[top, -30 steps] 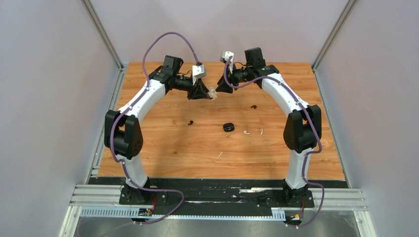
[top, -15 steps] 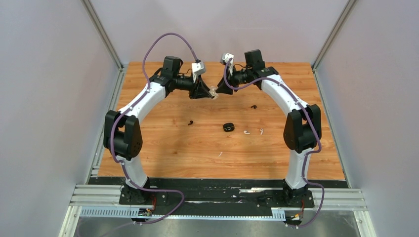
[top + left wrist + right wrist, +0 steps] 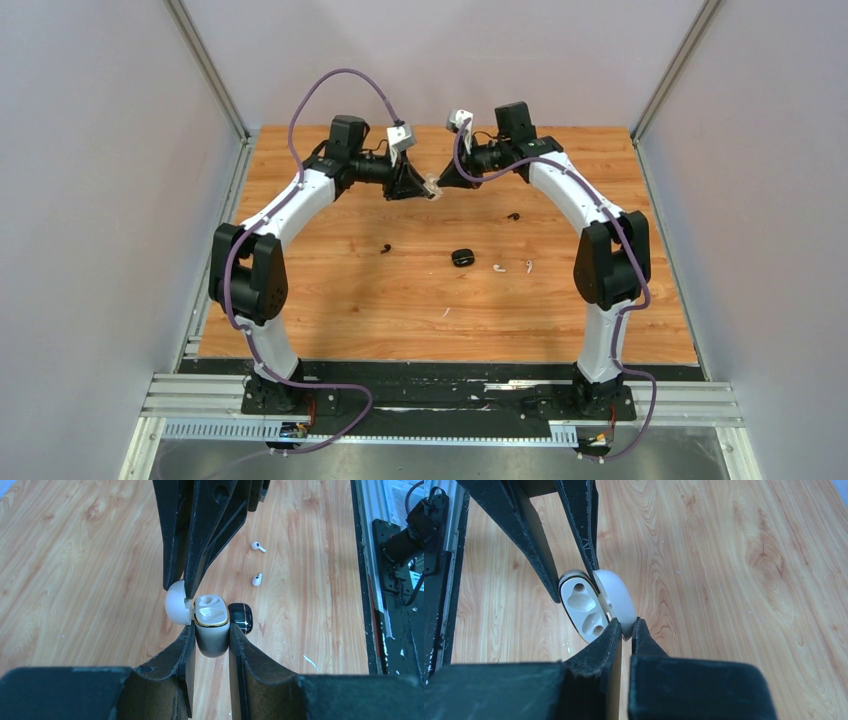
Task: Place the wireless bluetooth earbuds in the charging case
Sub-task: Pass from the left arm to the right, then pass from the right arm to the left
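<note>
The white charging case [image 3: 211,642] is held aloft by the left pincer [image 3: 211,631], its open lid [image 3: 616,597] is pinched in the closed right pincer [image 3: 626,626], and the two white earbuds [image 3: 498,267] and two black earbuds [image 3: 385,248] are seen lying on the counter [image 3: 330,300], nearer the arm bases than that case, clear of both pincers.

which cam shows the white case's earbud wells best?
Right wrist: the white case faces it, both wells large and empty. Left wrist shows them smaller, foreshortened. Top external: only a pale speck.
</note>
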`<state>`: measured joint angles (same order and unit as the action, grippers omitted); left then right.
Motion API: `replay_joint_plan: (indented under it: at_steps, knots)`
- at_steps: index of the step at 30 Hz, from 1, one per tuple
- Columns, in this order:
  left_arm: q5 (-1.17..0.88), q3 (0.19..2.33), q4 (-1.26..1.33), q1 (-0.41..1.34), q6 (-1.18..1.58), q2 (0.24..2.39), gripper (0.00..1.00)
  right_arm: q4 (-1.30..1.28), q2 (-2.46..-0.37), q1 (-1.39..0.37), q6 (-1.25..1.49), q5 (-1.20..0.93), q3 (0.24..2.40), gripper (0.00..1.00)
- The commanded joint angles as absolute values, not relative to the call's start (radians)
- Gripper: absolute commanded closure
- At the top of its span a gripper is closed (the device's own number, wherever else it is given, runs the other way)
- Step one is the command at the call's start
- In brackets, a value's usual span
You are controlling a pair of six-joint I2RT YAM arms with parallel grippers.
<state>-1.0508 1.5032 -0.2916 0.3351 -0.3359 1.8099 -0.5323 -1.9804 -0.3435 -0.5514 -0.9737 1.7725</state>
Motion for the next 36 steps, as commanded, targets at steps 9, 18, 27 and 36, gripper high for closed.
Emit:
replay_joint_plan:
  at_steps: [9, 18, 27, 36]
  knots:
    - [-0.952, 1.678, -0.536, 0.323, -0.161, 1.836, 0.41, -0.557, -1.815, -0.387, -0.884, -0.760, 1.695, 1.00]
    - [-1.216, 2.244, -1.159, 0.255, -0.196, 2.217, 0.34, -0.566, -1.786, -0.429, -1.136, -0.664, 1.663, 1.00]
    - [-1.266, 2.339, -1.236, 0.255, -0.085, 2.329, 0.35, -0.549, -1.796, -0.492, -1.232, -0.599, 1.652, 1.00]
    - [-1.305, 2.303, -1.213, 0.253, -0.065, 2.343, 0.44, -0.548, -1.824, -0.523, -1.284, -0.569, 1.657, 1.00]
